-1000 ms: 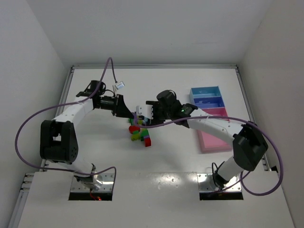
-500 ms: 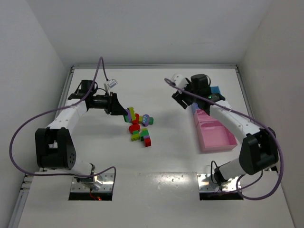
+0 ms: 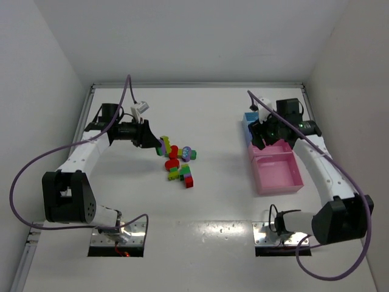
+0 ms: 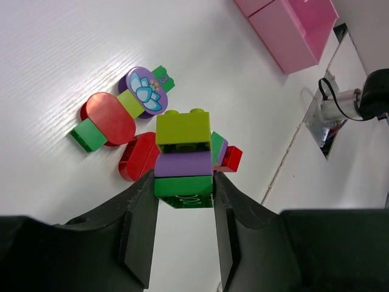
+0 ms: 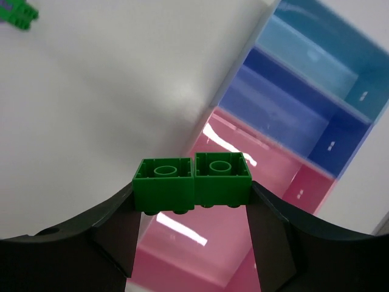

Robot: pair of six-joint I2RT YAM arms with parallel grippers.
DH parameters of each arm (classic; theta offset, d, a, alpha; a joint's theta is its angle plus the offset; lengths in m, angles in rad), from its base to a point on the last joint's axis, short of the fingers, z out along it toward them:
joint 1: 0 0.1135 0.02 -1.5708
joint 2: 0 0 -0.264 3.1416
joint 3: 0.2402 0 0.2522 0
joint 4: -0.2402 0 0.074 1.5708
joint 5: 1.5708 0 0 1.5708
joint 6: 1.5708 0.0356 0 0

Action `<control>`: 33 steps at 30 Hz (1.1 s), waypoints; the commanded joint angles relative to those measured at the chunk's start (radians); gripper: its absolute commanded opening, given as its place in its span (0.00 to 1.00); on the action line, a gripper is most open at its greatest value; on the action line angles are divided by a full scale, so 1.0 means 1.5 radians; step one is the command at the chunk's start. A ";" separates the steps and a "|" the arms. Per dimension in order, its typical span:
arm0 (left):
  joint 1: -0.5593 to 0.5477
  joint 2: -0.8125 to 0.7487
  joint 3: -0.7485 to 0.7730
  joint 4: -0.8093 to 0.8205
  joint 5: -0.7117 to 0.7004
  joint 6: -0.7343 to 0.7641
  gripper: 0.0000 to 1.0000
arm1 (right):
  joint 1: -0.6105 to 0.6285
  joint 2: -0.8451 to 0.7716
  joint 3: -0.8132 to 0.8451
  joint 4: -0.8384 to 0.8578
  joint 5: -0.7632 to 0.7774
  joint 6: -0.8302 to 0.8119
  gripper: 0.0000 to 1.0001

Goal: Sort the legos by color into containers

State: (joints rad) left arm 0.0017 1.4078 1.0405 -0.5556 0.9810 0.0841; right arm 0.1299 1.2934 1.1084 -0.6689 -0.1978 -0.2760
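Observation:
My left gripper [image 4: 183, 185] is shut on a stack of three legos [image 4: 183, 164]: yellow-green on top, purple in the middle, green at the bottom. It holds the stack just above the left end of the lego pile [image 3: 179, 164]. Below it lie two red rounded pieces [image 4: 109, 118], a purple flower disc [image 4: 144, 91] and a red brick [image 4: 230, 159]. My right gripper [image 5: 191, 190] is shut on two dark green bricks [image 5: 191, 179] joined side by side. It hangs over the left edge of the containers, above a pink tray [image 5: 243, 159]. The blue tray [image 5: 292, 115] and the teal tray [image 5: 316, 55] lie beyond it.
The large pink tray [image 3: 276, 173] lies at the right, with the right arm [image 3: 316, 158] stretched alongside it and covering most of the blue trays [image 3: 249, 118]. White walls close the table on three sides. A purple cable [image 3: 128, 91] loops over the left arm.
The right gripper left the pile and swung right to the trays, carrying the green bricks. The left gripper pulled back a little to the left with its stack.

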 commanded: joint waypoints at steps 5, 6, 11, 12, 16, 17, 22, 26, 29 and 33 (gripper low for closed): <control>0.006 -0.018 -0.004 0.018 0.007 -0.003 0.14 | -0.033 -0.068 -0.056 -0.196 0.034 -0.051 0.12; 0.006 -0.018 -0.004 0.018 0.007 -0.003 0.14 | -0.033 -0.068 -0.064 -0.209 0.034 -0.051 0.12; 0.000 -0.018 0.002 0.018 0.007 -0.003 0.14 | -0.055 -0.074 -0.094 -0.224 0.085 -0.057 0.12; 0.000 -0.018 0.002 0.018 0.007 -0.003 0.14 | -0.055 -0.074 -0.094 -0.224 0.097 -0.057 0.12; 0.000 -0.024 0.002 0.018 0.007 -0.003 0.14 | -0.069 -0.053 -0.100 -0.210 0.110 -0.050 0.19; 0.000 -0.024 0.002 0.018 0.007 -0.003 0.14 | -0.077 -0.053 -0.100 -0.210 0.110 -0.050 0.29; 0.000 -0.030 0.002 0.018 0.007 -0.003 0.14 | -0.091 -0.029 -0.092 -0.219 0.094 -0.050 0.65; 0.000 -0.030 0.002 0.018 0.013 -0.003 0.14 | -0.091 -0.029 -0.042 -0.238 0.055 -0.057 0.81; 0.000 -0.030 0.002 0.018 0.013 -0.003 0.14 | -0.091 -0.023 -0.029 -0.256 0.045 -0.063 0.84; -0.006 -0.024 0.008 0.018 0.040 -0.003 0.14 | -0.091 -0.033 -0.015 -0.262 -0.018 -0.087 0.85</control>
State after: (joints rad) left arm -0.0010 1.3975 1.0359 -0.5518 0.9783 0.0841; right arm -0.0036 1.2621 1.0401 -1.0344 -0.1276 -0.3714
